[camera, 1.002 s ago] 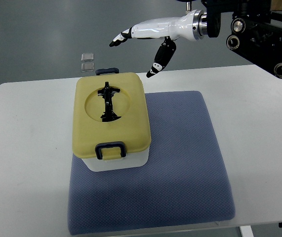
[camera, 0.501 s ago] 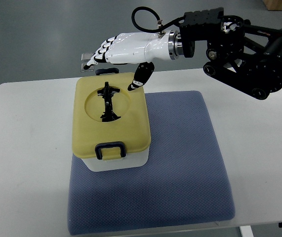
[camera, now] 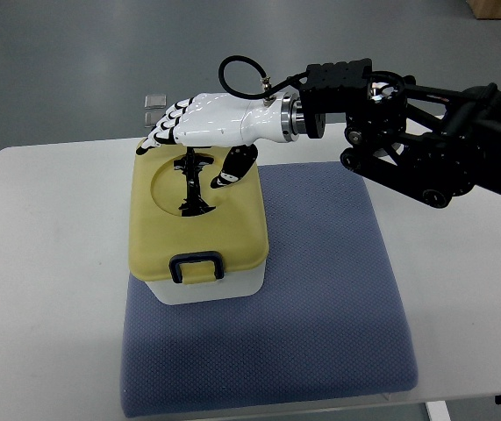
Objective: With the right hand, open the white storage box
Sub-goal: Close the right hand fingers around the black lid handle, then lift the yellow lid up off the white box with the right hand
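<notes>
A white storage box (camera: 204, 288) with a yellow lid (camera: 232, 224) stands on a blue-grey mat (camera: 320, 298). The lid has a round recess holding a black folding handle (camera: 192, 186), and a dark blue latch (camera: 196, 267) on its near edge. My right hand (camera: 189, 145), white with black fingertips, hovers over the lid's far edge. Its fingers (camera: 158, 133) are stretched out and its thumb (camera: 226, 175) points down by the recess rim. It holds nothing. The left arm is out of sight.
The mat lies on a white table (camera: 48, 263). The black right arm (camera: 417, 140) spans the table's far right. Two small clear squares (camera: 153, 107) lie on the floor beyond the table's far edge.
The right hand has come down and leftward from above the far edge. It now sits low over the lid's far part, thumb near the recess.
</notes>
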Robot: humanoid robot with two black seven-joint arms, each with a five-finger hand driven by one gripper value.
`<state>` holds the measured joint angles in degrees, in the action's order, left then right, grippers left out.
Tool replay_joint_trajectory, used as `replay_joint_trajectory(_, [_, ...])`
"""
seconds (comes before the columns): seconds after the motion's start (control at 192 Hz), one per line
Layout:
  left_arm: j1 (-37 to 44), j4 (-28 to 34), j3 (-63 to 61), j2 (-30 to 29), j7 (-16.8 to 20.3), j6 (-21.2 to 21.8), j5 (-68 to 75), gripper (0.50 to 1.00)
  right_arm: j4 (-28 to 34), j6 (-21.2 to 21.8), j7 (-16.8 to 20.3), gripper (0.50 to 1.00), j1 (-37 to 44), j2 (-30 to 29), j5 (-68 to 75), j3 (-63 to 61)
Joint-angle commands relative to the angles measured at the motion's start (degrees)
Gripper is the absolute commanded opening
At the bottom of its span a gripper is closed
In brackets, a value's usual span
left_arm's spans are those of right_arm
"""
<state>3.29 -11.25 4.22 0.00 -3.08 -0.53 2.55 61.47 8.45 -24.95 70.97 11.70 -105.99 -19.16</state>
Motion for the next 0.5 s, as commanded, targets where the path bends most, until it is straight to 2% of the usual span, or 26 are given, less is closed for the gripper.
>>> replay_joint_trajectory(0.0, [0.0,0.0,0.0,0.0,0.0,0.0,0.0,1.0,0.0,-1.1,0.6,0.795,-0.7,-0.6,-0.2,0.0])
replay_joint_trajectory(0.078, [0.0,0.0,0.0,0.0,0.0,0.0,0.1,1.0,-0.1,-1.7,0.8,0.733,-1.1,-1.2,-0.2,-0.1])
replay_joint_trajectory(0.125, [0.0,0.0,0.0,0.0,0.0,0.0,0.0,1.0,-0.1,-2.0,0.9,0.654,-1.2,-1.4,-0.2,-0.1])
replay_joint_trajectory(0.177, [0.0,0.0,0.0,0.0,0.0,0.0,0.0,1.0,-0.3,-2.2,0.9,0.617,-1.4,-1.4,-0.3,-0.1])
replay_joint_trajectory(0.23, [0.0,0.0,0.0,0.0,0.0,0.0,0.0,1.0,-0.3,-2.3,1.0,0.543,-1.5,-1.4,-0.2,-0.1])
replay_joint_trajectory(0.245, [0.0,0.0,0.0,0.0,0.0,0.0,0.0,1.0,-0.3,-2.4,1.2,0.505,-1.5,-1.4,-0.3,-0.1])
replay_joint_trajectory(0.496, [0.0,0.0,0.0,0.0,0.0,0.0,0.0,1.0,-0.1,-2.3,1.2,0.5,-1.4,-1.5,0.1,-0.7])
